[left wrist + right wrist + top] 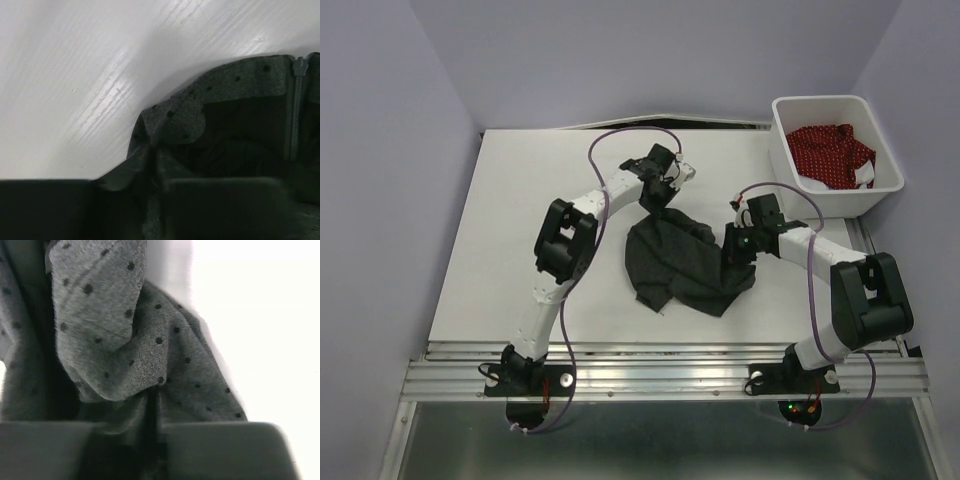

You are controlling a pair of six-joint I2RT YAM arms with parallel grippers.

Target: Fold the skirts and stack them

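The dark charcoal skirt (678, 262) lies crumpled in the middle of the table. My left gripper (656, 196) is shut on its far edge; the left wrist view shows dotted grey cloth (190, 112) at the jaws and a zipper (296, 115) well off to the right. My right gripper (736, 246) is shut on the skirt's right edge; the right wrist view shows bunched dotted cloth (115, 330) between the jaws. The red dotted skirt (832, 153) lies in the white bin (790, 160) at the far right, over a bit of white skirt (863, 176).
The white table (520, 240) has bare surface to the left and behind the skirt. A metal rail (660, 375) runs along the near edge by both arm bases. Purple walls close in the left, back and right.
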